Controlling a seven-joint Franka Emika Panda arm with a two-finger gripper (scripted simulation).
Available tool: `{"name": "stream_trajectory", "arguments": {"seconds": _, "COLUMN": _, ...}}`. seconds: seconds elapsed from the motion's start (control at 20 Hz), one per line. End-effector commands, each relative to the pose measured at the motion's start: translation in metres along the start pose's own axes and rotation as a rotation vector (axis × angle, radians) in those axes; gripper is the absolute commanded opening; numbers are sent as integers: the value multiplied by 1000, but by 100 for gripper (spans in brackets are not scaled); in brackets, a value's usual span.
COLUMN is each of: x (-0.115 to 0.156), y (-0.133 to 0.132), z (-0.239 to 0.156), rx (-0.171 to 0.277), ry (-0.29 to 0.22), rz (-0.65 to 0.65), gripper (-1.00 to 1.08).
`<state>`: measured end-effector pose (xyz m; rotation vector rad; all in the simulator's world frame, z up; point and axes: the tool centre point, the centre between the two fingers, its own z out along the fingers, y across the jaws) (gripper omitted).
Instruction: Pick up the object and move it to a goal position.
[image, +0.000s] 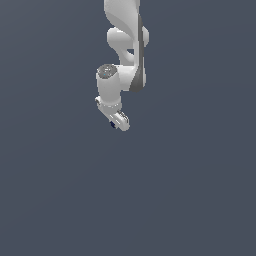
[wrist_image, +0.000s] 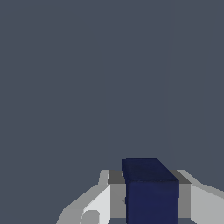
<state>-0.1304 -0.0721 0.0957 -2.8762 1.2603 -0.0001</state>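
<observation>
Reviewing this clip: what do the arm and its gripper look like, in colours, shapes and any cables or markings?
The arm is made of smooth, rounded white segments with a long dark grey stripe down one side of a segment and a round grey cap on the wrist joint. The gripper is white and small in the exterior view. In the wrist view its fingers are angular, white to light grey, with darker grey inner parts. No cables or markings are visible.

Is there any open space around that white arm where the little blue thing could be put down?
Plenty: the flat grey surface is bare on every side of the white robot arm in the exterior view. The only crowded spot is at the white gripper, whose fingers flank the small dark navy-blue block.
</observation>
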Motion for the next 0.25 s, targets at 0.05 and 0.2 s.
{"name": "stream_trajectory", "arguments": {"seconds": 0.05, "x": -1, "y": 3, "z": -8, "rx": -1, "ry": 0, "rz": 0, "gripper": -100}}
{"name": "stream_trajectory", "arguments": {"seconds": 0.2, "x": -1, "y": 3, "z": -10, "rx": -1, "ry": 0, "rz": 0, "gripper": -100}}
